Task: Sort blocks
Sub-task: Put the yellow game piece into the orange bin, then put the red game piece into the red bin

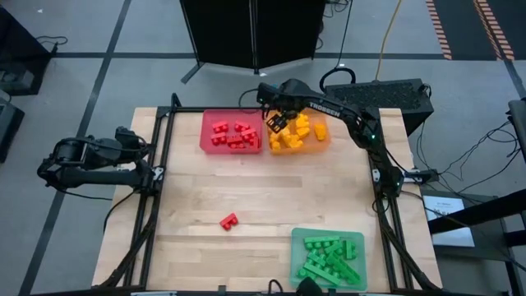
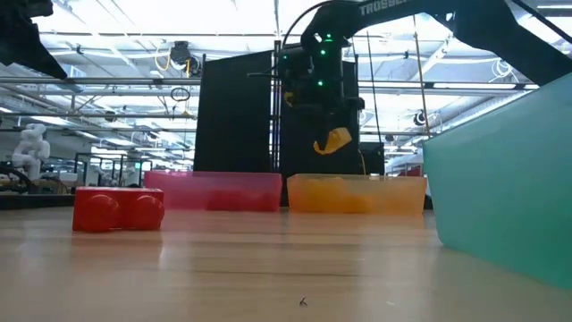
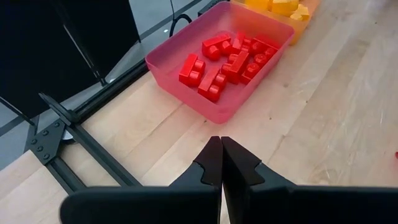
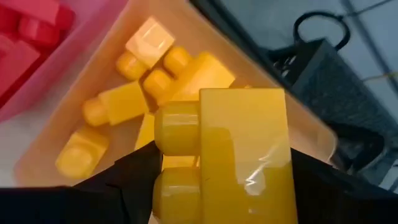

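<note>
My right gripper [image 1: 277, 124] hangs above the orange tray [image 1: 324, 145], shut on a yellow block [image 2: 332, 141]. More yellow blocks [image 1: 296, 136] lie in that tray. One red block [image 1: 228, 220] rests flat on the bare table, seen close in the low view [image 2: 118, 208]. Red blocks [image 3: 224, 62] fill the red tray [image 1: 207, 140]. Green blocks [image 1: 329, 259] lie in the green tray [image 1: 358, 238]. My left gripper [image 3: 221, 163] is shut on nothing and waits at the table's left edge [image 1: 152, 168]. My right gripper pinches the yellow block [image 4: 239, 155] between its two fingers, coming from above and pointing down. The dark fingers [image 4: 134, 171] sit on opposite sides of the block. The block is lifted clear above the orange tray, tilted in the hold [image 2: 332, 141].
The red and orange trays stand side by side at the table's far edge, and the green tray [image 2: 509, 179] sits at the near right corner. A black metal frame [image 1: 164, 164] runs along the table's left and right sides. Bare wood [image 1: 271, 189] spans the middle.
</note>
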